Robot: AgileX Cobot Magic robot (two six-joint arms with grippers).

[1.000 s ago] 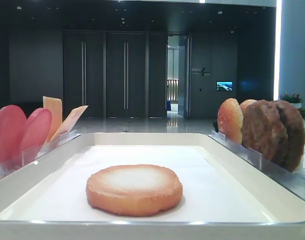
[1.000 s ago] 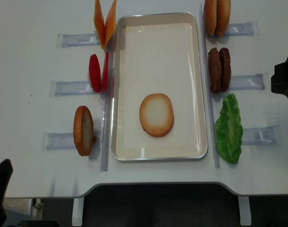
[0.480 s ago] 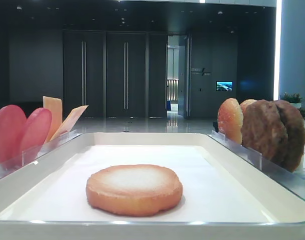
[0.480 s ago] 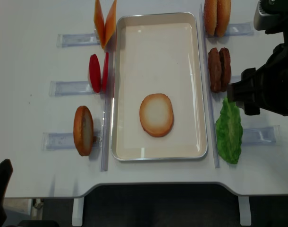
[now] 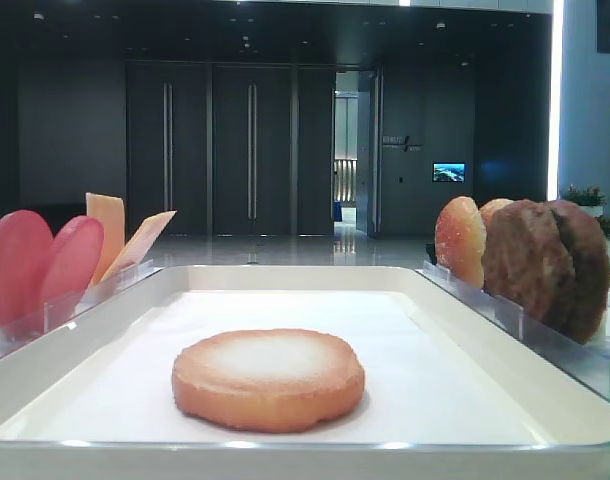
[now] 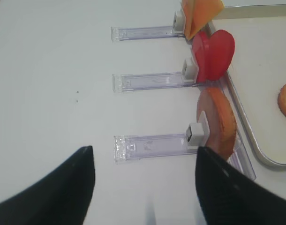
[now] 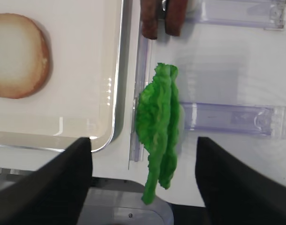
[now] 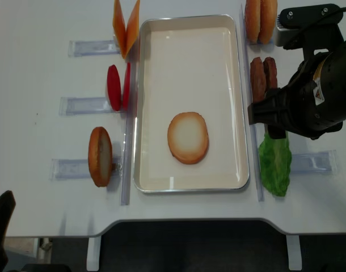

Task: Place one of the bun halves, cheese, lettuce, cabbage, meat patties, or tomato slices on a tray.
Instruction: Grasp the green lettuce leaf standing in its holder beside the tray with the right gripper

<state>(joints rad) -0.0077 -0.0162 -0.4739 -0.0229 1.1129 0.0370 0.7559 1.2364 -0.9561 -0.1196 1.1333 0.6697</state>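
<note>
Your right arm covers the far end of the lettuce (image 8: 274,165) and part of the meat patties (image 8: 263,72) in the overhead view. The right hand (image 7: 143,180) is spread wide over the lettuce, holding nothing, fingers cut off at the frame's bottom. The left hand (image 6: 145,187) is likewise cropped, wide apart and empty over the bare counter (image 6: 49,93). The tray (image 8: 161,34) holds one bun half (image 8: 188,137) lying flat near its near end. Left holders carry cheese (image 8: 126,27), tomato slices (image 8: 117,86) and another bun half (image 8: 100,156) on edge; two more buns (image 8: 260,20) stand far right
</note>
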